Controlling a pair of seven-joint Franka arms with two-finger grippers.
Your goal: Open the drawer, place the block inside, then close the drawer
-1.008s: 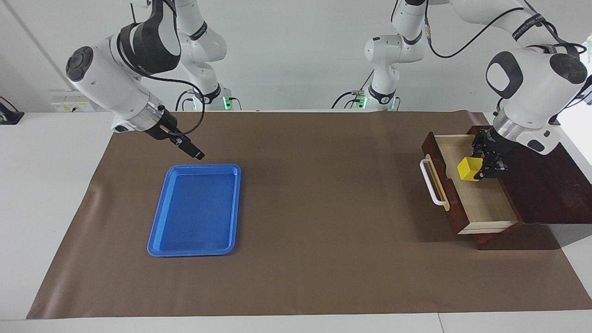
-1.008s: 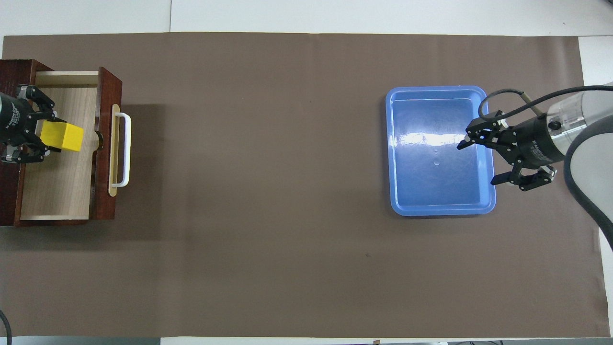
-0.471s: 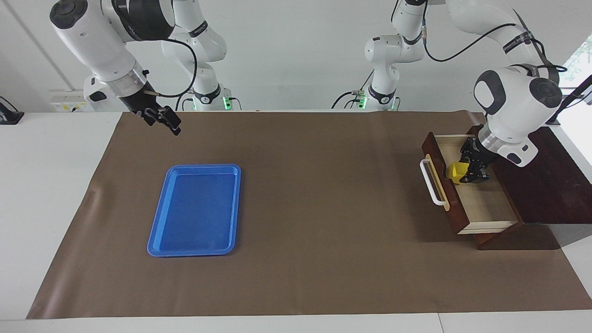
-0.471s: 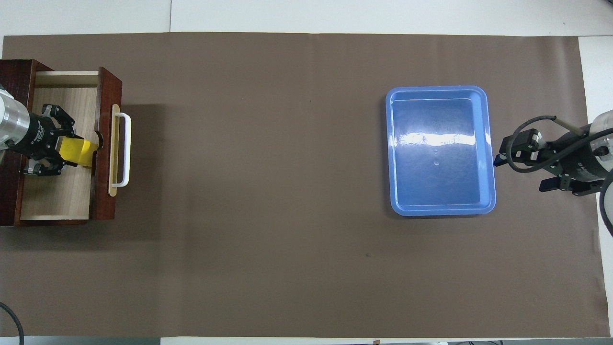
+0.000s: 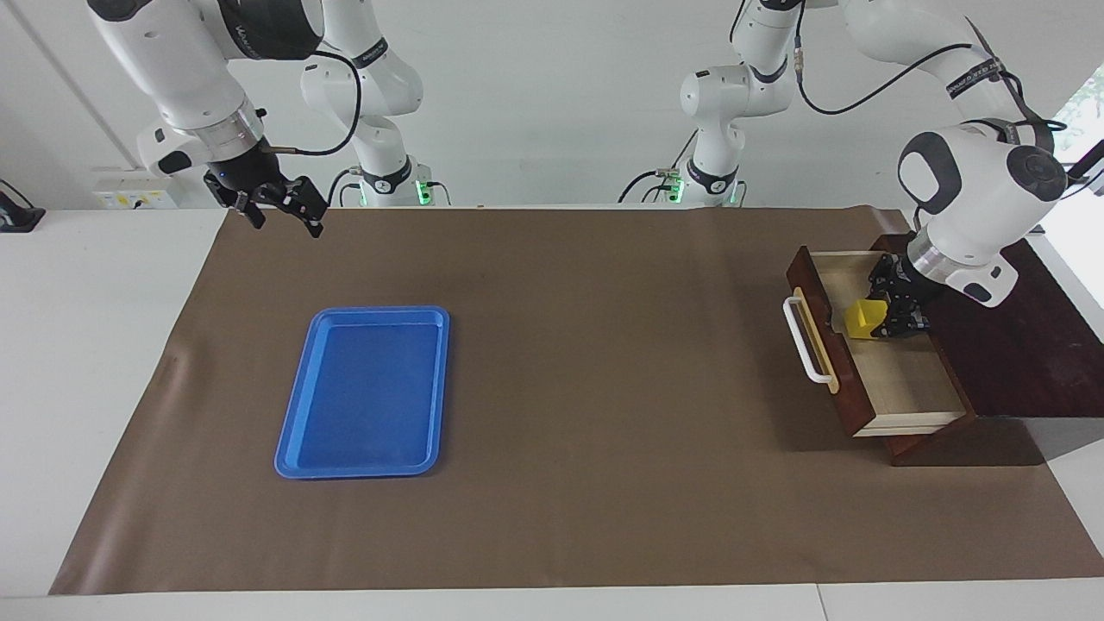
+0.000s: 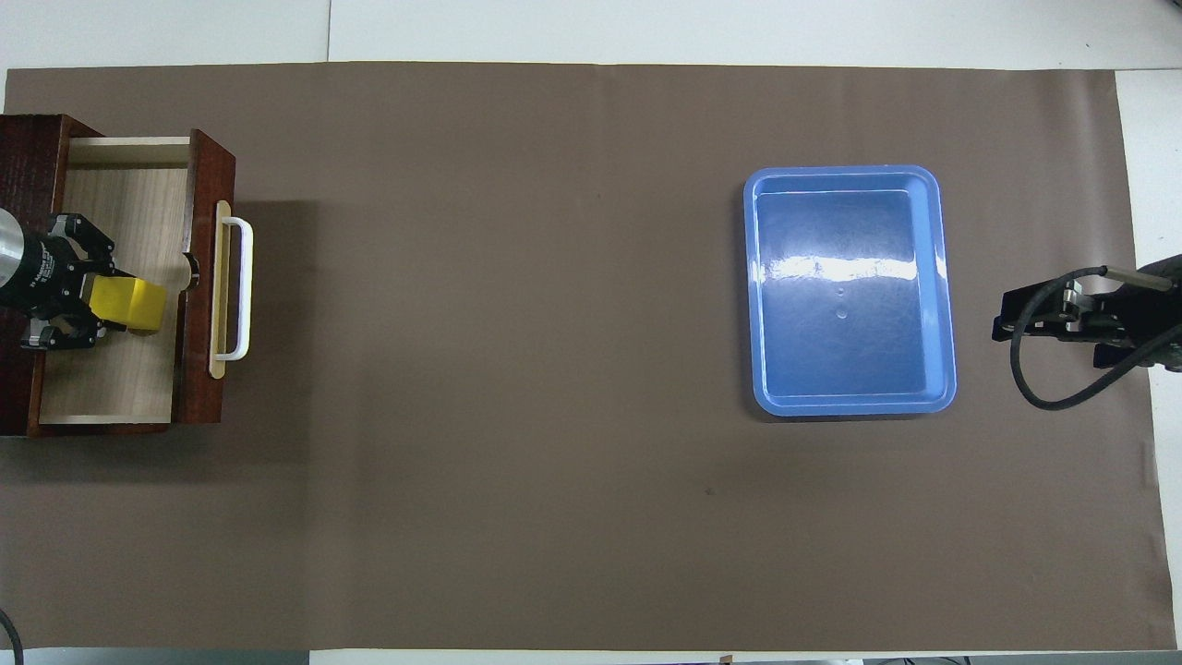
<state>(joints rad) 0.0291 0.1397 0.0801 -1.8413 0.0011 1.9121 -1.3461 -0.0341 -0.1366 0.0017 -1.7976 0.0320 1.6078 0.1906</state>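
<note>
A white worktop (image 5: 95,345) carries a wide brown mat (image 5: 569,388) that covers most of its surface. At the left arm's end of the mat stands a slanted dark reddish-brown wooden box (image 5: 1026,345), and its drawer (image 5: 897,379), dark reddish-brown with a light wood interior, is pulled out. A white bar handle (image 5: 802,341) on a pale yellow strip runs along the drawer's front. Toward the right arm's end of the mat lies a flat blue plastic tray (image 5: 362,388), well apart from the drawer.

The left tool (image 5: 888,321) reaches down into the open drawer and grips a small bright yellow cube block (image 5: 862,319) between its fingers. The block sits low inside the drawer, close to the inner face of the front panel; whether it touches the drawer floor cannot be told. In the overhead view the left tool (image 6: 92,305) and the block (image 6: 129,303) show over the light wood interior of the drawer (image 6: 115,388).

The right tool (image 5: 280,207) hangs with its fingers spread apart and holds nothing, above the mat near the right arm's end, clear of the tray.
</note>
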